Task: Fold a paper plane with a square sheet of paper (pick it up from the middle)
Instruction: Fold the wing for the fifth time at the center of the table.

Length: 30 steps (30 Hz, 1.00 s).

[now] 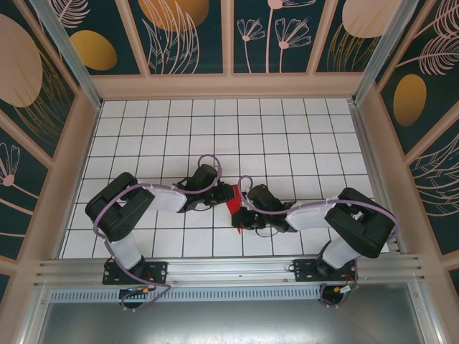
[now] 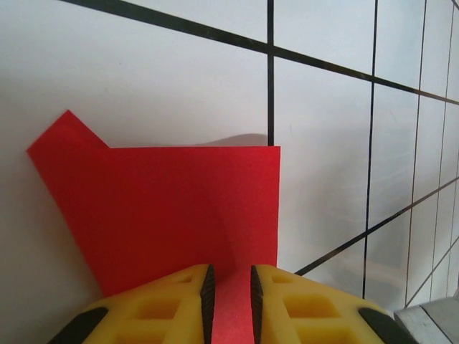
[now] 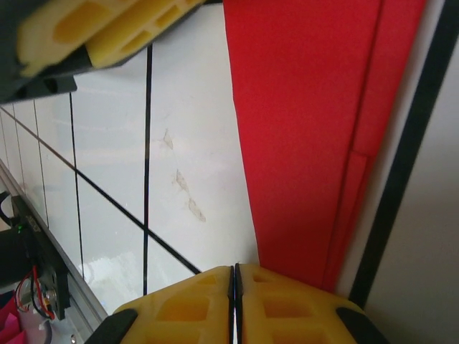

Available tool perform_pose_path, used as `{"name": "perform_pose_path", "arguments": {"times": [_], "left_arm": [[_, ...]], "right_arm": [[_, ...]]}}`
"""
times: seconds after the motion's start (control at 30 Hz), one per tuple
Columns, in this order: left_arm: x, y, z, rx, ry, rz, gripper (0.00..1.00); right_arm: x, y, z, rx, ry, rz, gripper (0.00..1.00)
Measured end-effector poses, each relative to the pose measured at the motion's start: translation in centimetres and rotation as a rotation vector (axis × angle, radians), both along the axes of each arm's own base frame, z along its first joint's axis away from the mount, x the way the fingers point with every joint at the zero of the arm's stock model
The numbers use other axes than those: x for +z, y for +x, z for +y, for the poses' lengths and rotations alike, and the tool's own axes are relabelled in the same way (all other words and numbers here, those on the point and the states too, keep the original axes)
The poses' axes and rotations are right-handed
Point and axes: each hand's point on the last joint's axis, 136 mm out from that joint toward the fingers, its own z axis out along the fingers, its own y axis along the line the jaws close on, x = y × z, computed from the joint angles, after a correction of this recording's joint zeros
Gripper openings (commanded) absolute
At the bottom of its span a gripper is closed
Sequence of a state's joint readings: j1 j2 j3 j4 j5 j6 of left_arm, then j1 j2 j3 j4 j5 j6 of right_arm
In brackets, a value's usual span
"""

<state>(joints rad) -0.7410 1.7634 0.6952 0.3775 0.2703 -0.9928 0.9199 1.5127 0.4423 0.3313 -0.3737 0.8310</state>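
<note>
- The table [image 1: 179, 129] spreads out ahead of the left gripper [image 2: 229, 274] and the right gripper [image 3: 234, 276]. Patterned walls [image 1: 186, 36] box it in, and a metal rail [image 1: 229, 269] runs behind both, by the arm bases.
- Lilac cables [image 1: 208, 161] loop over each arm just behind the wrist.
- Ahead and to the left of the right gripper sit the left gripper's fingers [image 3: 72, 29], close by across the paper.
- Faint smudges [image 3: 183, 183] mark the tile just ahead of the right gripper, on its left.
- The table is glossy white square tiles with thin dark grid lines. The fingers of both grippers are yellow moulded plastic with hollow pockets. The walls are teal with gold ovals and pale line-drawn plants.
- The sheet of paper [image 2: 179, 208] is bright red, matte, unmarked and partly folded. From the left wrist it is a straight-edged panel with a pointed flap jutting out at the far left. From the right wrist it is a long strip with stacked layers stepping along its right edge.
- It sits between the two grippers. It lies straight ahead of the left one and runs in between its fingertips. It lies ahead and to the right of the right one, its near end meeting that gripper's right finger.
- The left gripper's fingers stand a narrow gap apart, with red paper showing in the gap.
- The right gripper's fingers are pressed together, with nothing visible in the seam.
</note>
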Motion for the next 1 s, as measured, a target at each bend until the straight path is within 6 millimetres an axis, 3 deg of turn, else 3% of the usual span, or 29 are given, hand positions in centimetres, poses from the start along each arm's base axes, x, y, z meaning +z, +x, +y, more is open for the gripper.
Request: {"name": "perform_pose_path", "arguments": {"times": [0.47, 0.6, 0.7, 0.8, 0.9, 1.0], "left_arm": [[-0.1, 0.1, 0.2, 0.034, -0.017, -0.001, 0.22], [0.0, 0.1, 0.2, 0.034, -0.016, -0.004, 0.24], [0.3, 0.1, 0.2, 0.03, -0.009, -0.017, 0.3], [0.9, 0.1, 0.8, 0.031, 0.013, -0.034, 0.39], [2.5, 0.1, 1.3, 0.029, 0.031, -0.068, 0.46], [5.2, 0.8, 1.6, 0.045, 0.048, -0.116, 0.49]], "right_arm": [[-0.1, -4.0, -1.9, 0.052, 0.003, 0.004, 0.14], [-0.2, -4.5, -3.3, 0.036, -0.058, 0.006, 0.13], [0.7, -3.4, -4.9, -0.037, -0.094, -0.051, 0.16], [3.6, -0.8, -6.1, -0.162, -0.046, -0.139, 0.28], [5.7, 2.0, -7.9, -0.3, 0.008, -0.213, 0.32], [5.5, 3.7, -10.1, -0.41, 0.004, -0.235, 0.35]]}}
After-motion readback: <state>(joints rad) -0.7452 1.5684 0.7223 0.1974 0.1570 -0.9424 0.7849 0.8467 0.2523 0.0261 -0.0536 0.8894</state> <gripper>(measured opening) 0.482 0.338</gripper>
